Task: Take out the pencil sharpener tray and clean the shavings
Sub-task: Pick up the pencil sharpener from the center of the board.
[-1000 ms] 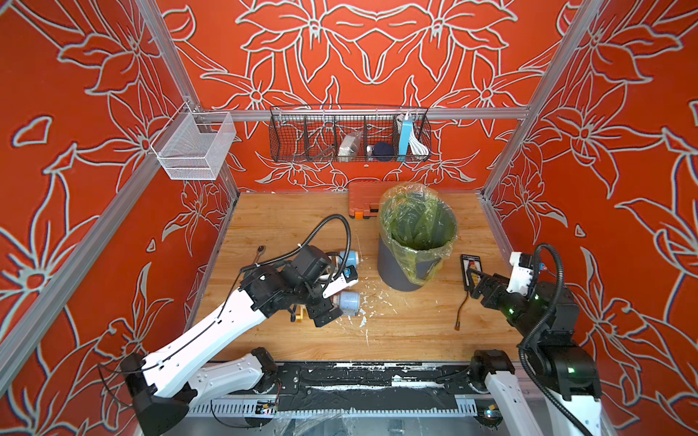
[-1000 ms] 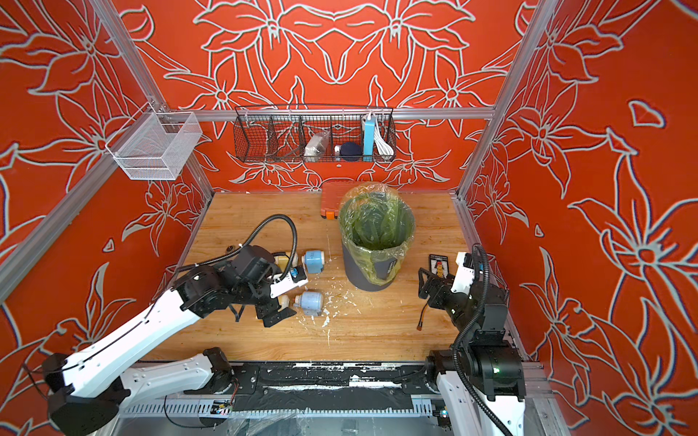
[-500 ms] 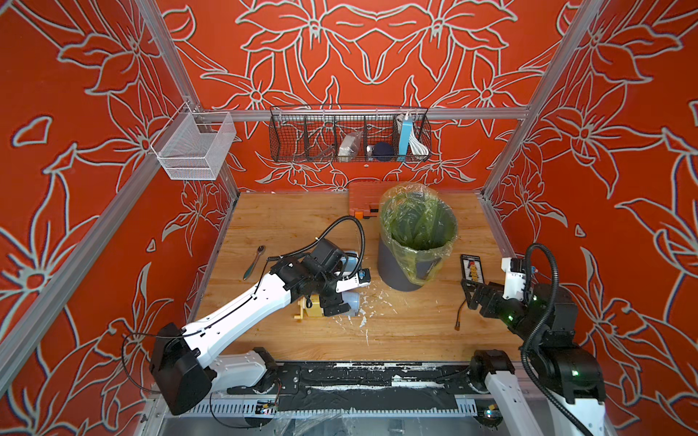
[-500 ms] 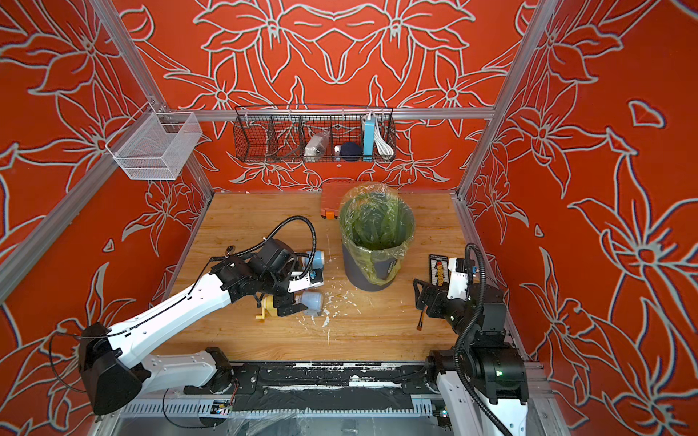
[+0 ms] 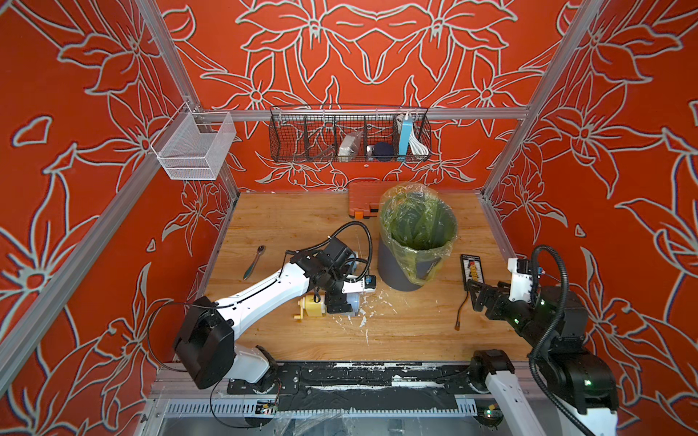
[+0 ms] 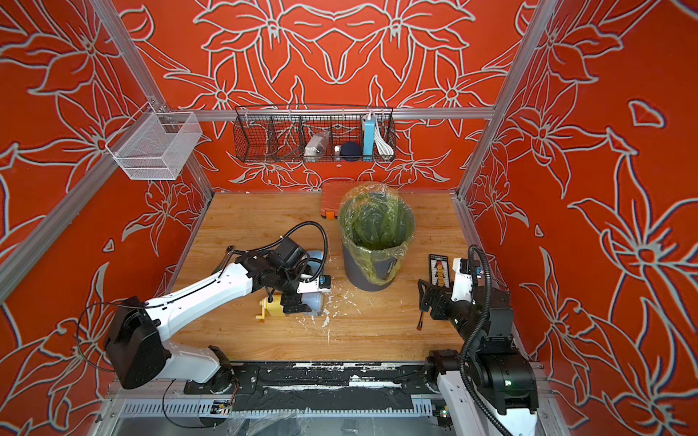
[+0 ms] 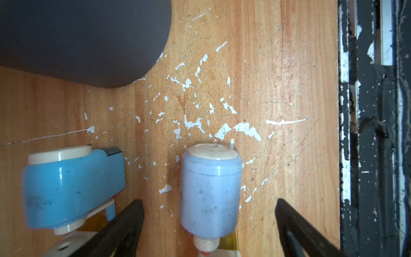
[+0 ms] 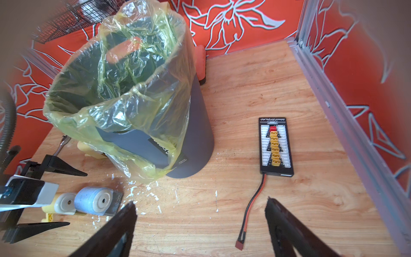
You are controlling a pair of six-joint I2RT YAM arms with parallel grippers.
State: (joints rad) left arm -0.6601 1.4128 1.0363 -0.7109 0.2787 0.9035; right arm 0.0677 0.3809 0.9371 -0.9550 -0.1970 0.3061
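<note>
A pencil sharpener [image 5: 355, 302] lies on its side on the wooden table: a pale blue drum [image 7: 210, 193] joined to a yellow body [image 5: 313, 306] with a crank. I cannot make out its tray as a separate part. My left gripper [image 7: 209, 200] is open and straddles the drum, with a gap on both sides. Whitish shavings [image 7: 193, 122] [image 5: 362, 313] [image 8: 142, 191] are scattered on the wood between the drum and the bin. Over at the right, my right gripper [image 8: 201, 200] [image 5: 474, 292] hangs open over bare wood and holds nothing.
A grey bin [image 5: 415, 241] lined with a yellow-green bag stands just behind the shavings. A second, brighter blue sharpener [image 7: 71, 187] lies beside the left fingers. A black connector board [image 8: 275, 146] with a red-black wire [image 8: 253, 200] lies right. A metal tool [image 5: 255, 260] lies left, an orange case [image 5: 362, 200] at the back.
My left arm has swung right and its gripper has come over the pale blue drum, jaws narrowing slightly. The right gripper has opened a little and barely shifted.
</note>
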